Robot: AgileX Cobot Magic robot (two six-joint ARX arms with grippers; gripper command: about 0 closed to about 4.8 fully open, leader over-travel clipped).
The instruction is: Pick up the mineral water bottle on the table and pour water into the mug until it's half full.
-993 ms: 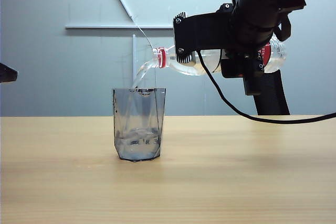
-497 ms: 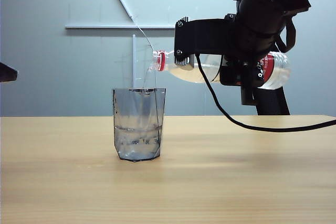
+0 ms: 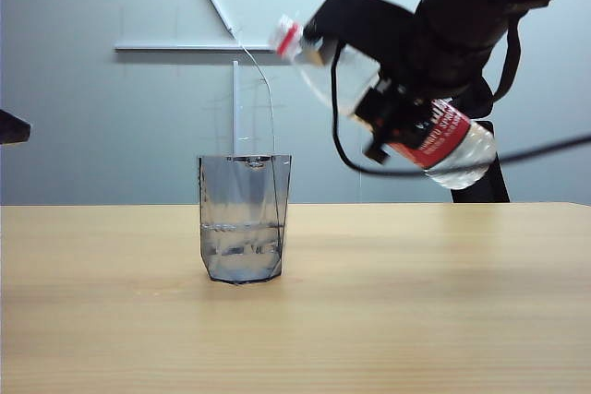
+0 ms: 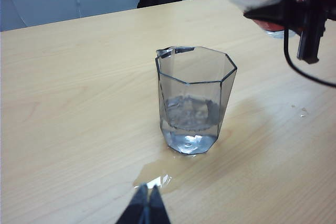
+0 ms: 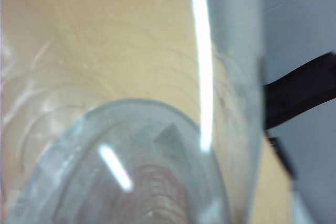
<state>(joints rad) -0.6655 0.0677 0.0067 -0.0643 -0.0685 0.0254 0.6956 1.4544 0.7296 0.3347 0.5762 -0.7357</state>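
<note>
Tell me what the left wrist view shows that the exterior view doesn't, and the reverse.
Only the left wrist view: a puddle on the table beside the mug, and the left claw, shut. Only the exterior view: the right claw gripping the whole bottle, tilted neck-up, right of the mug, plus the mug's water line, below halfway. Both: the mug upright on the table with water in it.

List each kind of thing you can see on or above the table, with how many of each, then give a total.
Mineral water bottle, held tilted above the table by the right gripper: 1
Mug, standing on the table with water in it: 1
Grippers: 2 (the left gripper hangs near the mug)
Water puddle beside the mug: 1
Total: 5
</note>
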